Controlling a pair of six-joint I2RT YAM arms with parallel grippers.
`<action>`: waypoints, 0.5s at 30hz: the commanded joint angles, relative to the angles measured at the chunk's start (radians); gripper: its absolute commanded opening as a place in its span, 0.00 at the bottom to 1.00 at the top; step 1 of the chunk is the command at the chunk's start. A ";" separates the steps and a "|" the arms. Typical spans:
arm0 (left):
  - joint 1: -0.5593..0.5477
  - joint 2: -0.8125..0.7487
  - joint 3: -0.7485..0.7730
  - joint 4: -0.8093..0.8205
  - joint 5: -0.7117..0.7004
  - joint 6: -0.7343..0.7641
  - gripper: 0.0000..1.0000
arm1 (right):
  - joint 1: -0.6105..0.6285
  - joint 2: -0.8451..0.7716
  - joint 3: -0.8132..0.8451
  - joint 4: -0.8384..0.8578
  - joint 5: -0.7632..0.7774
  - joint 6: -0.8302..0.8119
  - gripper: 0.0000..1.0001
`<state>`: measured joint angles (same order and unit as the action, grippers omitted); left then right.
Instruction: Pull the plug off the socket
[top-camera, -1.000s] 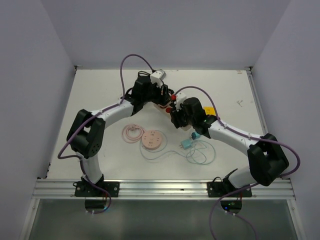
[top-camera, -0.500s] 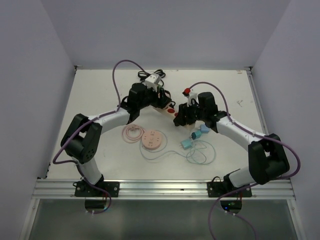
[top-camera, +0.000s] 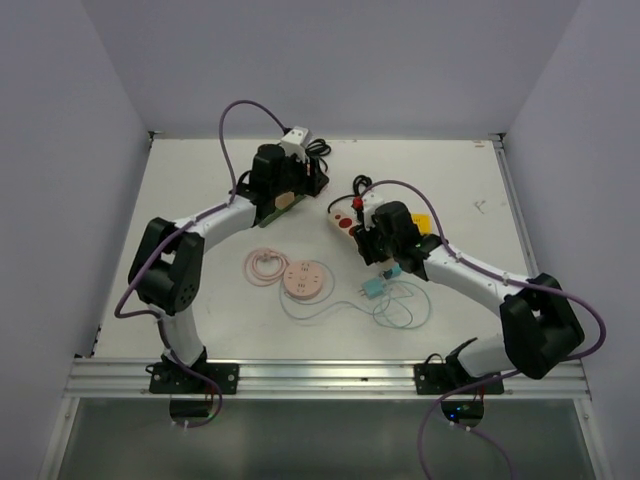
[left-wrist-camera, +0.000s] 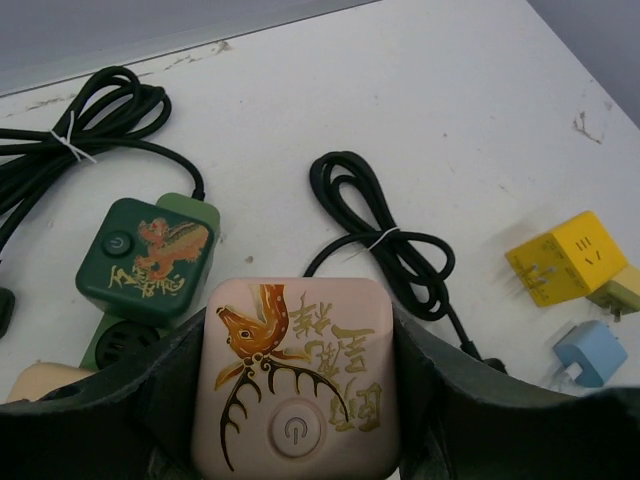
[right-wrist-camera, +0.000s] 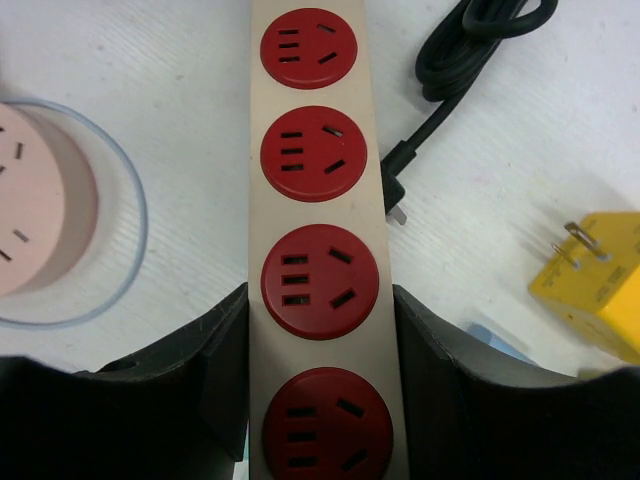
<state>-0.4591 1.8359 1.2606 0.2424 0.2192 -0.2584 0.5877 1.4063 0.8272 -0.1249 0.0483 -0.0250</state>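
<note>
My left gripper (left-wrist-camera: 300, 338) is shut on a pink cube plug (left-wrist-camera: 297, 375) with a gold deer print and a power button. In the top view this gripper (top-camera: 288, 195) is at the back, left of centre. My right gripper (right-wrist-camera: 318, 300) is shut on a beige power strip (right-wrist-camera: 315, 190) with several red sockets, all those in view empty. In the top view the strip (top-camera: 345, 213) lies to the left of the right gripper (top-camera: 368, 232), well apart from the pink cube. A loose black plug (right-wrist-camera: 395, 195) lies beside the strip.
A green cube socket (left-wrist-camera: 150, 255) and coiled black cords (left-wrist-camera: 385, 235) lie near the left gripper. A yellow cube adapter (right-wrist-camera: 600, 280) and a blue adapter (left-wrist-camera: 590, 352) are to the right. A round pink socket (top-camera: 303, 279) and a teal plug (top-camera: 373, 288) lie nearer the front.
The two grippers were close together at the centre back and have drawn apart. The left one moved back and left with the pink cube; the right one keeps the strip.
</note>
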 joint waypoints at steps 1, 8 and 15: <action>0.010 -0.004 0.030 -0.005 -0.024 0.036 0.00 | -0.012 -0.020 0.019 -0.016 0.081 0.017 0.00; 0.010 -0.061 -0.071 0.044 0.045 -0.011 0.00 | -0.133 0.060 0.105 -0.002 0.005 0.200 0.00; -0.027 -0.041 -0.153 0.077 0.144 -0.065 0.02 | -0.210 0.247 0.306 -0.021 0.058 0.270 0.00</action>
<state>-0.4591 1.8225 1.1183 0.2390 0.2947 -0.2890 0.3904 1.6070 1.0283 -0.1730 0.0582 0.1844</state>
